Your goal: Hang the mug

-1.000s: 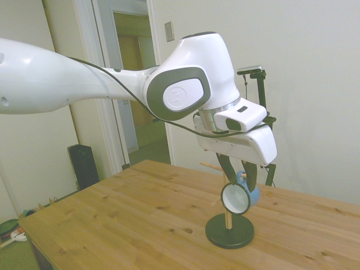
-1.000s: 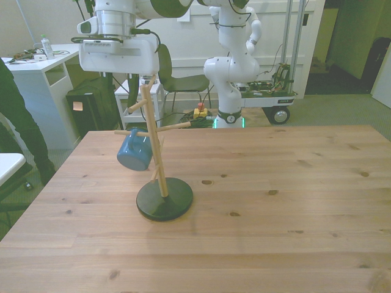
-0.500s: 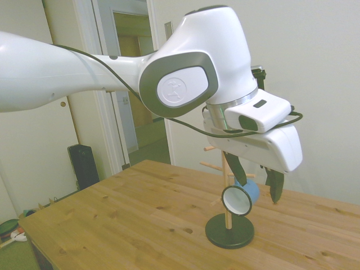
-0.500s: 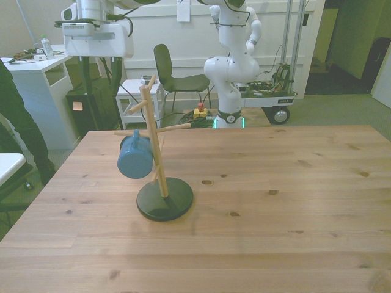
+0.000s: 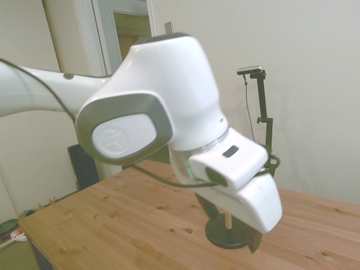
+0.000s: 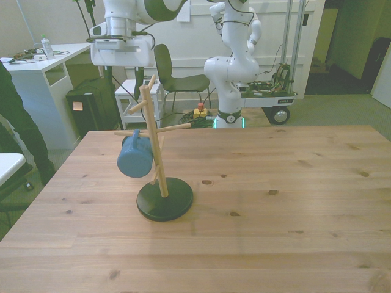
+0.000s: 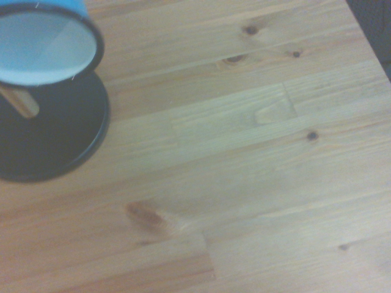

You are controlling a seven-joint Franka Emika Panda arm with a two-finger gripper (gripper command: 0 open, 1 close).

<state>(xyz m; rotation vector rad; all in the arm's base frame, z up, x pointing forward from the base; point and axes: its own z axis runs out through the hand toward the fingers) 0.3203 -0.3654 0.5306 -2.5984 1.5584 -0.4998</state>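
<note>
Blue mug [image 6: 135,157] hanging by its handle from a low peg of the wooden peg tree [image 6: 153,137], off the table [image 6: 275,220]. Claw [image 6: 121,52] raised well above and behind the mug, apart from it; fingers spread wide.

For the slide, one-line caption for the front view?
Blue mug hangs on the wooden peg tree; gripper clear above.

one mug [image 6: 134,160] — one peg tree [image 6: 160,171] — one table [image 6: 275,213] — one chair [image 6: 177,76]
</note>
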